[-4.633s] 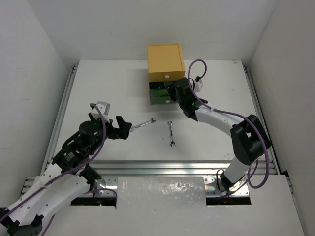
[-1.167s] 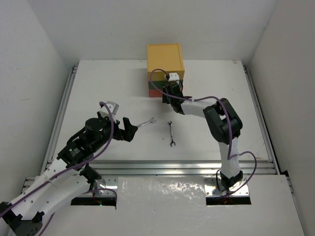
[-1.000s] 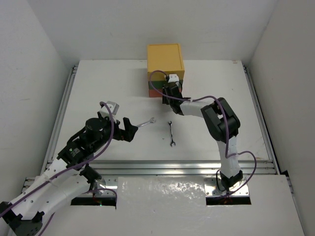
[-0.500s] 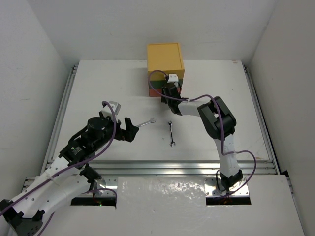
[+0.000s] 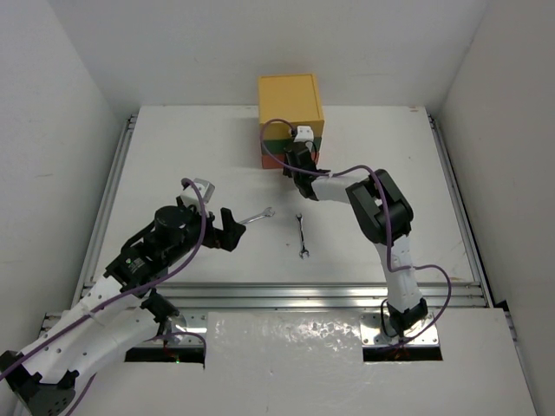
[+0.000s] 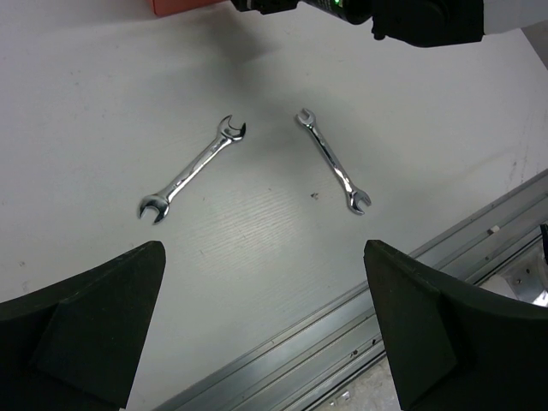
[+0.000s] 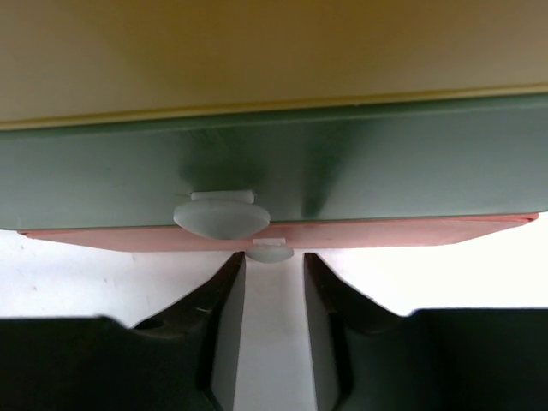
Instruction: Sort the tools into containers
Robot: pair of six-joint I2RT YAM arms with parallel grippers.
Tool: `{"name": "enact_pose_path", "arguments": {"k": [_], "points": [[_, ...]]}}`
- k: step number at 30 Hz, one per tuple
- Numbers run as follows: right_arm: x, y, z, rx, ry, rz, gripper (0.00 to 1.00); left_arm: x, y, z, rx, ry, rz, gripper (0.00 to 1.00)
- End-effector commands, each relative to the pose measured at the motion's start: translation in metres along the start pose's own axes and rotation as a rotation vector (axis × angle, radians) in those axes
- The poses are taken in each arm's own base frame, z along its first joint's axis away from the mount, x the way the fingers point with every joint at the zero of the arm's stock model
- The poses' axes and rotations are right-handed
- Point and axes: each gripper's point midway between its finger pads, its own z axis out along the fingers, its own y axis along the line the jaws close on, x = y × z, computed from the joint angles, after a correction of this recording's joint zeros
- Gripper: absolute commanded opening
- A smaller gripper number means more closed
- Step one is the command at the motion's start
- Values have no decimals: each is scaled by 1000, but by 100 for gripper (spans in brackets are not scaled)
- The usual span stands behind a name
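Observation:
Two silver wrenches lie on the table, one angled (image 5: pixel 257 216) and one upright (image 5: pixel 301 236); both show in the left wrist view, at left (image 6: pixel 193 169) and at right (image 6: pixel 333 160). My left gripper (image 5: pixel 227 230) is open and empty, just left of the angled wrench (image 6: pixel 265 342). The chest (image 5: pixel 290 108) has a yellow top, a green drawer (image 7: pixel 385 163) and a red-orange drawer (image 7: pixel 411 232), all pushed in. My right gripper (image 5: pixel 297 162) is at the drawer fronts. Its slightly open fingers (image 7: pixel 271 270) flank the red-orange drawer's white knob (image 7: pixel 271 252) without touching it. The green drawer's knob (image 7: pixel 221 215) is just above.
Metal rails (image 5: pixel 286 295) run along the table's near edge and an aluminium rail (image 5: pixel 117 186) along the left side. White walls close in the table on three sides. The right arm (image 6: pixel 419 13) crosses the top of the left wrist view.
The green drawer, pulled out 4.6 s ago, now sits pushed in. My right gripper has lowered to the bottom knob. The left arm crept slightly right.

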Motion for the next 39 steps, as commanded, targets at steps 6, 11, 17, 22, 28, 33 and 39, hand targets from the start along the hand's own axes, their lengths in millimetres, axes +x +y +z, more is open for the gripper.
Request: {"name": "enact_pose_path", "arguments": {"k": [6, 11, 17, 22, 28, 33, 39], "points": [[-32, 10, 8, -11, -104, 34, 21, -12, -5, 1, 34, -49, 9, 100], [-37, 10, 8, -12, -118, 32, 9, -11, -6, 1, 36, -48, 9, 100], [-34, 8, 3, -18, -124, 35, 7, -12, -6, 1, 40, -48, 11, 100], [-28, 6, 8, 4, -106, 36, 38, -11, -7, 1, 41, -48, 11, 100], [-25, 5, 14, 5, -100, 42, 38, -11, -7, 1, 44, -47, 11, 100], [-23, 5, 17, -19, -126, 42, 36, -12, -8, 1, 48, -49, 11, 100], [-29, 7, 14, -49, -179, 24, 34, -10, -9, 1, 56, -45, 13, 100]]}}
